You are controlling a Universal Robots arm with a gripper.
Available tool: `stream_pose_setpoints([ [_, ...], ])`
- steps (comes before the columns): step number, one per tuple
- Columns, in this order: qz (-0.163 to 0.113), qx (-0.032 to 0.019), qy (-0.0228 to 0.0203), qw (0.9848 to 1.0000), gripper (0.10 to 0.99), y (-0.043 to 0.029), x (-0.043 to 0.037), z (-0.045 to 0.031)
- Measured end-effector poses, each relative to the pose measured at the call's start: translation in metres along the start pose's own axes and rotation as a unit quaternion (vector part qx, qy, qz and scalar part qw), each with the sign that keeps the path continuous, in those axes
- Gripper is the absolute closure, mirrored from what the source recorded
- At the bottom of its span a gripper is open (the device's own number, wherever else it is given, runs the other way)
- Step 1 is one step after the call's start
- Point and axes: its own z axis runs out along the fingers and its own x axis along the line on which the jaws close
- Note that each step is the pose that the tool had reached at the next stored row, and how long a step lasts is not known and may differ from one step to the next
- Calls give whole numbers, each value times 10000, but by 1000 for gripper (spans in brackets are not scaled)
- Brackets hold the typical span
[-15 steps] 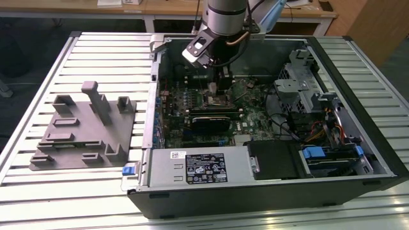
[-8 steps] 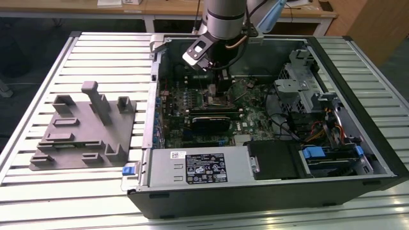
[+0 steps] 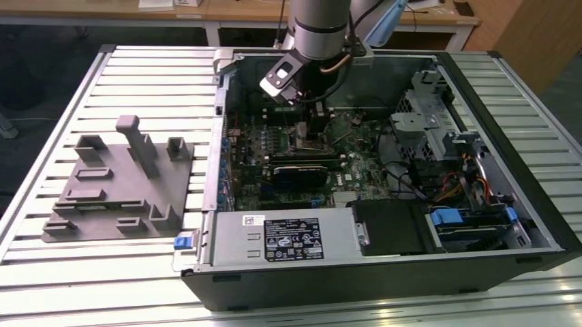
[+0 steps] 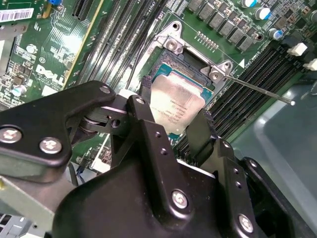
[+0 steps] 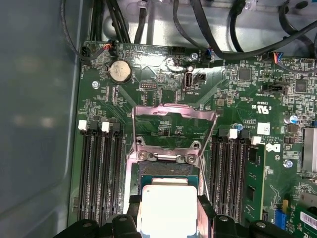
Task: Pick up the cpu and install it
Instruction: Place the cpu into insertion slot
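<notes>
In the exterior view, an open computer case point(image 3: 509, 225) is seen lying on a slatted table point(image 3: 54, 75). A grey moulded tray point(image 3: 109, 197) is set on the table beside the case, toward the exterior view's left edge. The arm point(image 3: 318, 27) is lowered into the case, and the gripper point(image 3: 307, 136) is held close over the motherboard point(image 3: 364, 170). Its tips are lost against dark parts and cables there.

In the second wrist view, the cpu point(image 4: 173, 101) is clamped at two opposite edges between the black fingers point(image 4: 148, 106), directly over the socket point(image 4: 190, 67). One corner of the cpu is covered by a finger. Whether the chip is seated or just above the socket cannot be told. A thin lever rod point(image 4: 257, 89) is seen reaching out from the socket frame across the memory slots point(image 4: 257, 62). Much of the board is blocked by the gripper body.

In the first wrist view, the cpu point(image 5: 166, 206) is found between the fingers point(image 5: 204, 208), its near edge cut off by the frame. A strip of socket point(image 5: 166, 169) is left uncovered beyond it. The load plate point(image 5: 173, 124) is folded back open, and a coin battery point(image 5: 120, 72) is seen near the board's edge.
</notes>
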Motion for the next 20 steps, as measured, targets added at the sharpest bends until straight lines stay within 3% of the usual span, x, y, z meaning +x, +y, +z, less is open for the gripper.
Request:
stream_pose_setpoints([
  [20, 12, 0, -1, 10000, 553, -1, 1, 50],
])
